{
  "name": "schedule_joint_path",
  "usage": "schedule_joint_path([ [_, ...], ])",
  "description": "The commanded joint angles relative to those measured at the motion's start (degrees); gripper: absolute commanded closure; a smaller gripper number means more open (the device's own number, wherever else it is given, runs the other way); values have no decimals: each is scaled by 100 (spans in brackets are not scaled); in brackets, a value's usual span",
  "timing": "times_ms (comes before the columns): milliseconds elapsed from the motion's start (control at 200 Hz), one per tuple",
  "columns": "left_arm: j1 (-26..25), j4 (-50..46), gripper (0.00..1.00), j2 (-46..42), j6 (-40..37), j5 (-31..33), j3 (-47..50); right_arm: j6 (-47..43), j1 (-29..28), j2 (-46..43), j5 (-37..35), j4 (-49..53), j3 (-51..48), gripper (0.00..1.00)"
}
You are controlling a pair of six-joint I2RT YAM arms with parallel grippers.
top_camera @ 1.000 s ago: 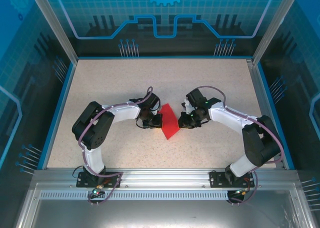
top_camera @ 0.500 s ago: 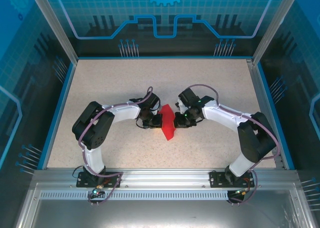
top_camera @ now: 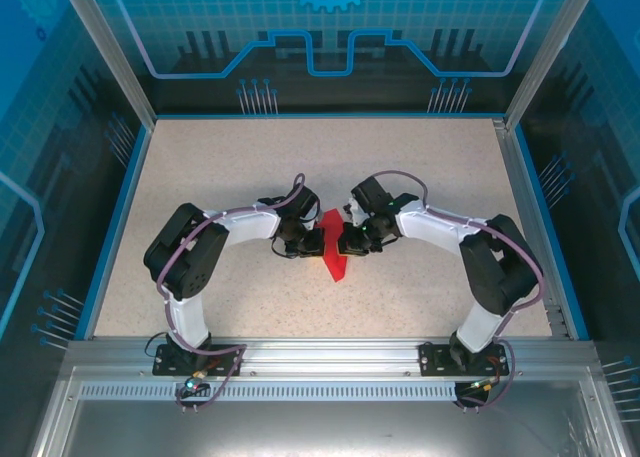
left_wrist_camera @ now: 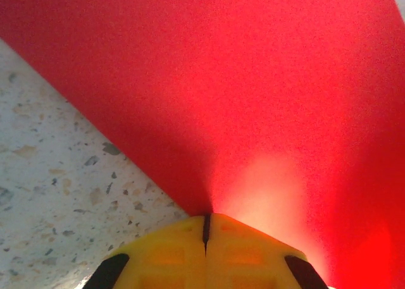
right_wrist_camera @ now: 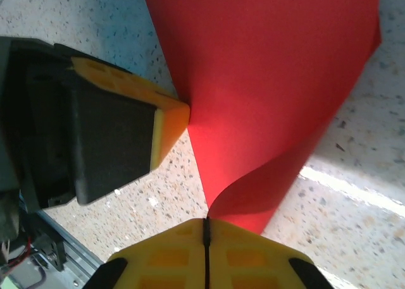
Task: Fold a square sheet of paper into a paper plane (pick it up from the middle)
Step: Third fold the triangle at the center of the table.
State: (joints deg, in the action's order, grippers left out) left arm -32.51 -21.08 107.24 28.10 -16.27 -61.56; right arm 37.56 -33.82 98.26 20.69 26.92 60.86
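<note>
Now, both arms meet mid-table [top_camera: 230, 167], about halfway between its left and right edges and a little closer to the near edge than the far one. The square sheet of paper [top_camera: 334, 252] stands between them, lifted into a narrow red ridge.

Long axis: far edge to near edge, near tip leaning slightly right.

Left gripper [left_wrist_camera: 205, 233]: clenched, pads meeting on the sheet's left margin; from its wrist the paper fans out ahead and to the right.

Right gripper [right_wrist_camera: 205, 229]: clenched as well, pinching a curled-over edge on the sheet's right side, red rising away in front of it.

Neither arm is nearer; they face each other across the ridge, tips close together.

My read: the crease should run along that far-to-near axis, so I'd want the two pinched edges square to each other before pressing. A skewed pull could tear or wander the fold
</note>
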Motion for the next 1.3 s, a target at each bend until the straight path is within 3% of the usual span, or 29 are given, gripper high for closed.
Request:
schedule_joint_path([
  [0, -10, -72, 100, 423, -95, 383, 362, 359, 24, 181, 374, -558, 59, 93],
  [1291, 262, 347, 100, -175, 143, -338, 689, 939, 117, 1226, 609, -1488, 78, 92],
])
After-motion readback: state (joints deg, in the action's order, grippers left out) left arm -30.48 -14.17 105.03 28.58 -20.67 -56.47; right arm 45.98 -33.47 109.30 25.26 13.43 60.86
